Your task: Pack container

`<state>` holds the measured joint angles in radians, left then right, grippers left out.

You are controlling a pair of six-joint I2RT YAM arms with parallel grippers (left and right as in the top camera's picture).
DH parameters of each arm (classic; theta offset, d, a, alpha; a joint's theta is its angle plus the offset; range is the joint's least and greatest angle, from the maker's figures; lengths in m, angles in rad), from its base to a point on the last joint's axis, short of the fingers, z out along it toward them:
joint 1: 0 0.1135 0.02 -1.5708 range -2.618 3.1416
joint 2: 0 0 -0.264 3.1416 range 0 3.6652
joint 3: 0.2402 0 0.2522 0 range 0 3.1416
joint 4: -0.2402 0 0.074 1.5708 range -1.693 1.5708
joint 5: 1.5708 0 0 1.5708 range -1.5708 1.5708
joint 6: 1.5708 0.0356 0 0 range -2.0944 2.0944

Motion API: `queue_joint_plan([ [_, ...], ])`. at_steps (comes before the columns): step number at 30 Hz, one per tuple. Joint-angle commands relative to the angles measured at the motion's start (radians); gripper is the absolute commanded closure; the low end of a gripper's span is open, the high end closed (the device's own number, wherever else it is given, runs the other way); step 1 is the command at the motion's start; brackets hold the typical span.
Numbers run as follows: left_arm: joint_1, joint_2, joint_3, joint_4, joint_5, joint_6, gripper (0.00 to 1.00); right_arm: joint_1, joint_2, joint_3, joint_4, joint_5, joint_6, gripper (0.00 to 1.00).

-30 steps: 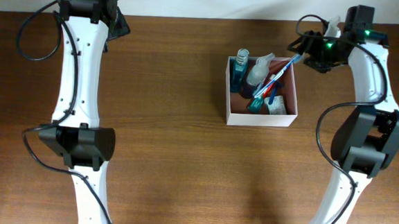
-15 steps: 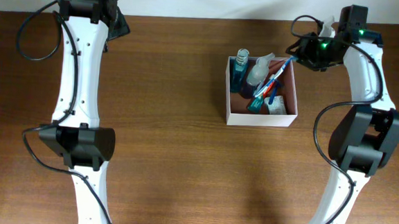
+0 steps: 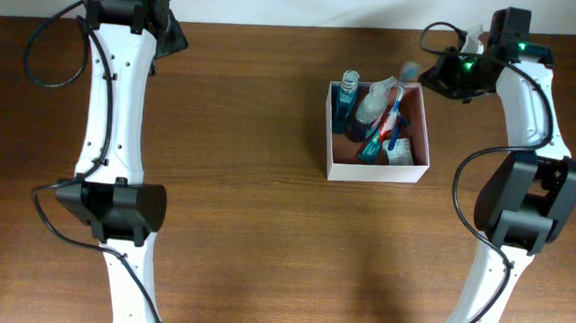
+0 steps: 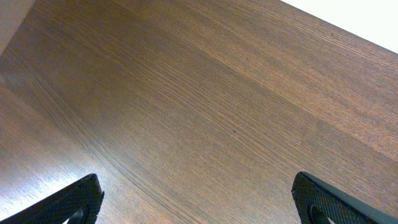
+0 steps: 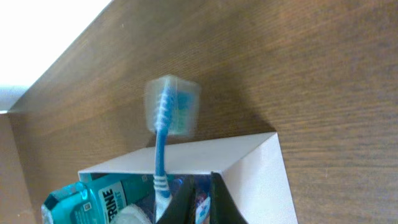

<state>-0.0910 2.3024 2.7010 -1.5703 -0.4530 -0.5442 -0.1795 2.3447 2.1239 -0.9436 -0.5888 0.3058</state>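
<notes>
Left hand (image 4: 199, 206) spread wide above the bare brown table (image 4: 205, 93), holding nothing. Right of centre, the white-walled container (image 3: 377, 172) sits packed with toiletries, a blue toothbrush (image 3: 403, 88) leaning over its far wall. Right hand (image 5: 209, 193) hangs at that corner, fingers pressed together, apparently empty.

Count on inspection: one table (image 3: 246, 189), one container (image 3: 377, 172), one blue mouthwash bottle (image 3: 346, 95), one white spray bottle (image 3: 372, 100), one toothbrush, one blue razor, one small packet (image 3: 401, 154), and two arms, left arm (image 3: 111, 101) and right arm (image 3: 534, 106).
</notes>
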Motion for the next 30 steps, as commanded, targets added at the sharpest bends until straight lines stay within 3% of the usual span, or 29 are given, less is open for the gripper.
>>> queue_joint_plan([
  [1,0.002,0.011,-0.002,-0.002,-0.014,-0.012,0.01,0.002,0.021,0.000,-0.023,-0.002,-0.008,0.95],
  [12,0.002,0.011,-0.002,-0.002,-0.014,-0.013,0.01,0.002,0.018,0.003,-0.054,-0.015,0.010,0.90],
  [22,0.002,0.011,-0.002,-0.001,-0.014,-0.012,0.01,-0.009,0.018,0.096,-0.079,-0.186,0.018,0.90],
  [26,0.002,0.011,-0.002,-0.001,-0.014,-0.012,0.01,0.004,0.018,0.105,-0.178,-0.145,-0.020,0.94],
  [30,0.002,0.011,-0.002,-0.002,-0.014,-0.012,0.01,0.037,0.018,0.104,-0.263,0.052,-0.040,0.96],
])
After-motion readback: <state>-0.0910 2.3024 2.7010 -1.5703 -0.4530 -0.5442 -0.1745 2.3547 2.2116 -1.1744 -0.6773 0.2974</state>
